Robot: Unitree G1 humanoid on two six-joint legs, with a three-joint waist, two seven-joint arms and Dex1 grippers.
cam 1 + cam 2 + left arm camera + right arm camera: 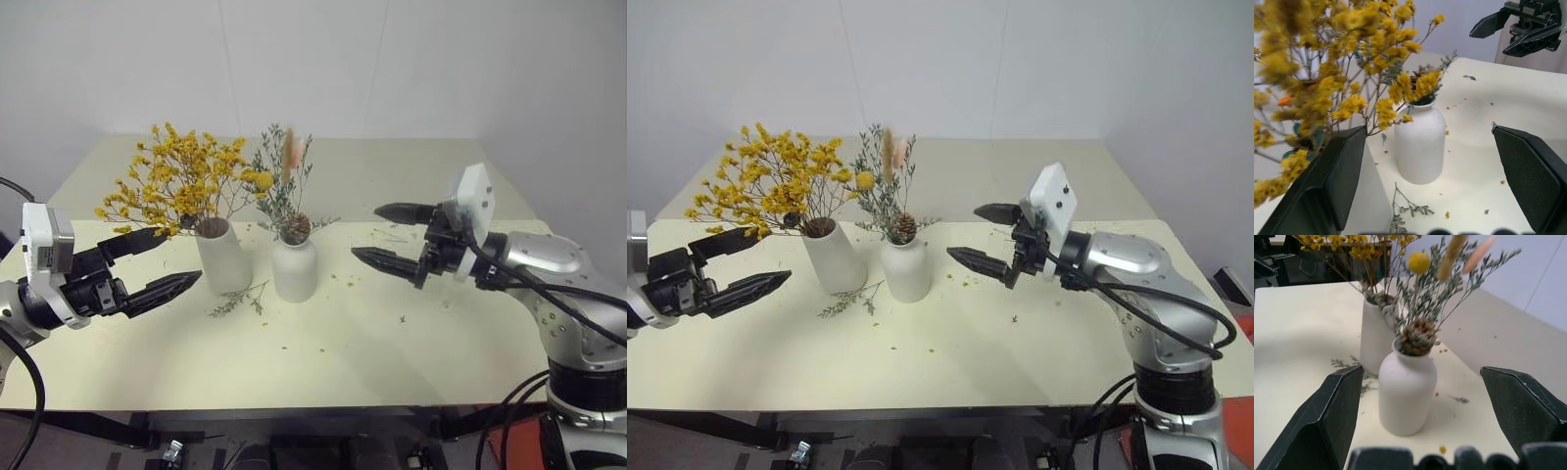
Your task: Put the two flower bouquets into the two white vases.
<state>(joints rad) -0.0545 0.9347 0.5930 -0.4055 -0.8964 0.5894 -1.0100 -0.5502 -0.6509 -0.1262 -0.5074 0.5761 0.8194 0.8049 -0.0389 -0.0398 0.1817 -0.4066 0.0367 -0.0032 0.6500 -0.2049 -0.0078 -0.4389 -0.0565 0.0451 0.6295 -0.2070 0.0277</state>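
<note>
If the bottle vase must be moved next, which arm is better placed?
Probably right: the open right gripper faces the bottle vase over bare table. The cylinder vase stands between it and the left gripper.

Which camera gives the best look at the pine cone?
The right wrist view: the pine cone sits close and central in the bottle-shaped vase. Both eye views show it small; in the left wrist view yellow flowers mostly hide it.
</note>
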